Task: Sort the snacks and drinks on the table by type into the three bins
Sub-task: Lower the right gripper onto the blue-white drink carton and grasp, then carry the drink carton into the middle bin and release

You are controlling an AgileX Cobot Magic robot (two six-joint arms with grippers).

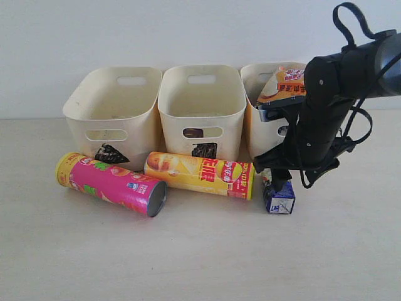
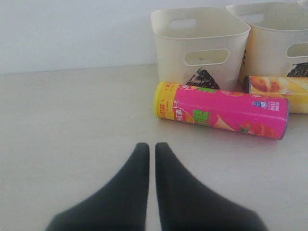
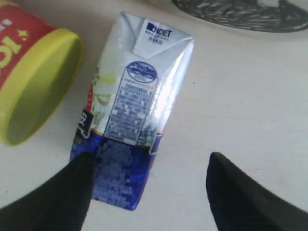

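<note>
The dark blue and white carton (image 1: 279,198) (image 3: 130,110) lies on the table (image 1: 200,257) in front of the right bin (image 1: 258,106). My right gripper (image 1: 276,180) (image 3: 150,161) hangs open just above it, one finger over the carton's blue end, the other over bare table. The yellow-red tube (image 1: 200,174) (image 3: 33,86) lies beside the carton, the magenta tube (image 1: 113,183) (image 2: 221,110) further left. An orange-black bag (image 1: 285,84) sticks out of the right bin. My left gripper (image 2: 151,147) is shut and empty, well above the table. The blue-white-black bag is out of view.
The left bin (image 1: 113,103) (image 2: 199,41) bears a triangle scribble, the middle bin (image 1: 202,103) (image 2: 276,38) a square one. Something dark shows through the middle bin's slot handle (image 1: 193,133). A black scribble (image 3: 240,14) on the right bin lies just beyond the carton.
</note>
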